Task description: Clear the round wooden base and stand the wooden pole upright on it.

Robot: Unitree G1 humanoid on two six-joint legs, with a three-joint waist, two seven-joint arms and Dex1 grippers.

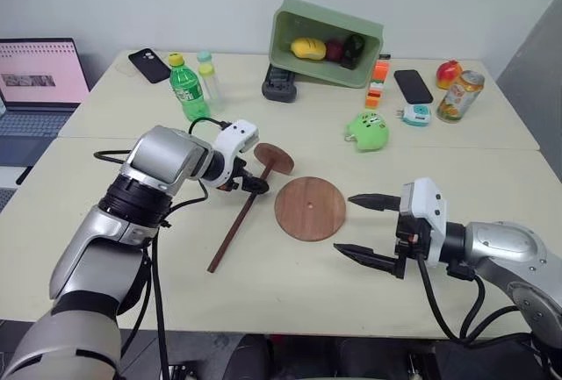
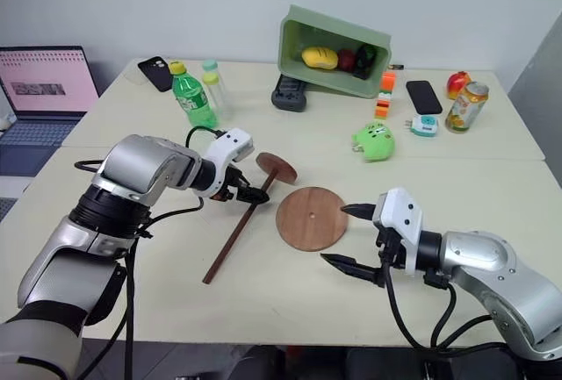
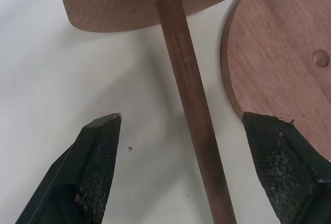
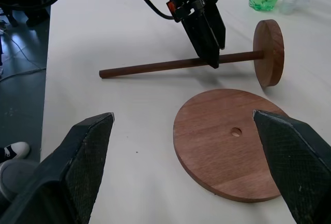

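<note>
On the cream bench (image 1: 263, 292): flat reddish-brown round wooden base (image 1: 309, 208), bare, beside a long dark-brown wooden pole (image 1: 235, 229) laid flat.
Left end effector (image 1: 255, 179) is spread wide astride the pole near its small disc end, nothing grasped; right end effector (image 1: 362, 226) is released, held near the base.

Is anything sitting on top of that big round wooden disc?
No. The round wooden base lies bare on the table, its small centre hole uncovered. The wooden pole lies beside it. What is under the base is hidden.
</note>
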